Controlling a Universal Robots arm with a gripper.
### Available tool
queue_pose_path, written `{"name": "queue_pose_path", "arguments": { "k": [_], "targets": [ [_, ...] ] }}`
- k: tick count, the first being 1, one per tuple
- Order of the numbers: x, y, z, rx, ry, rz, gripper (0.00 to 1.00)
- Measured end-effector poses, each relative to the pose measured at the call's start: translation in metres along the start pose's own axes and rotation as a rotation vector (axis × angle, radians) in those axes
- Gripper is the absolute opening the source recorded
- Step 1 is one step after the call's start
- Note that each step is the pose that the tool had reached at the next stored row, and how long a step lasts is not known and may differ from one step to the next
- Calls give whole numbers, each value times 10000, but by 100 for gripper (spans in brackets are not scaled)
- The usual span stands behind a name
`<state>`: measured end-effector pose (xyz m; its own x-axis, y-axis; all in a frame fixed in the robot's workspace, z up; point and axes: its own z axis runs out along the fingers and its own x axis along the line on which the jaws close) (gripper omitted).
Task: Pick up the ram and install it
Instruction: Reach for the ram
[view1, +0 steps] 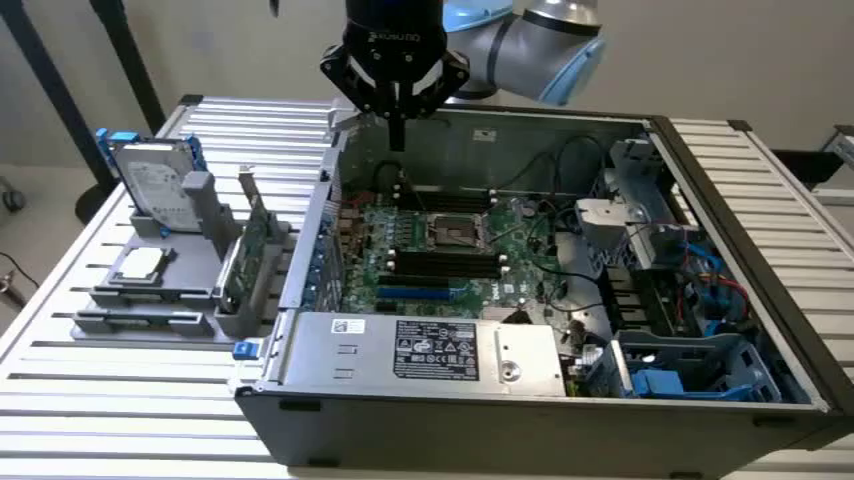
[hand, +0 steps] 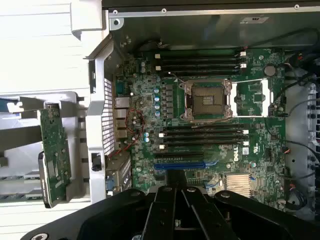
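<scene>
My gripper (view1: 396, 135) hangs above the back left of the open computer case (view1: 747, 180), high over the motherboard (view1: 441, 245). Its black fingers (hand: 161, 210) lie close together, and I see nothing green between them. In the wrist view the gripper (hand: 175, 179) points down at the motherboard (hand: 250, 100), near the blue slot (hand: 180, 165). Two banks of long black memory slots (hand: 202, 136) flank the processor socket (hand: 207, 99). No narrow green stick that would be the ram can be made out; it is hidden or out of view.
A grey parts holder (view1: 174, 290) at the exterior view's left carries a silver hard drive with blue rails (view1: 154, 185), a processor (view1: 140, 263) and a green expansion card (view1: 244, 262). Cables and a drive cage (view1: 667, 300) crowd the case's right side. A power supply (view1: 427, 350) lies at the front.
</scene>
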<state>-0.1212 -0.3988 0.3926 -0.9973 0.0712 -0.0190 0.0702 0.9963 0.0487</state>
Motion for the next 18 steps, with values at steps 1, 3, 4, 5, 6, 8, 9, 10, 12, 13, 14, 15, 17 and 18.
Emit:
{"name": "queue_pose_path", "arguments": {
  "k": [1, 3, 4, 5, 6, 8, 9, 10, 12, 13, 14, 15, 17, 18],
  "targets": [
    [0, 0, 0, 0, 0, 0, 11],
    [0, 0, 0, 0, 0, 0, 11],
    [0, 0, 0, 0, 0, 0, 11],
    [0, 0, 0, -1, 0, 0, 11],
    [0, 0, 0, -1, -1, 0, 11],
    [0, 0, 0, 0, 0, 0, 11],
    [0, 0, 0, 0, 0, 0, 11],
    [0, 0, 0, 0, 0, 0, 11],
    [0, 0, 0, 0, 0, 0, 11],
    [0, 0, 0, -1, 0, 0, 11],
    [5, -1, 0, 0, 0, 1, 11],
    [14, -4, -1, 2, 1, 1, 11],
    [62, -17, -2, 1, 0, 0, 11],
    [98, -26, -3, 0, 0, 0, 11]
  ]
}}
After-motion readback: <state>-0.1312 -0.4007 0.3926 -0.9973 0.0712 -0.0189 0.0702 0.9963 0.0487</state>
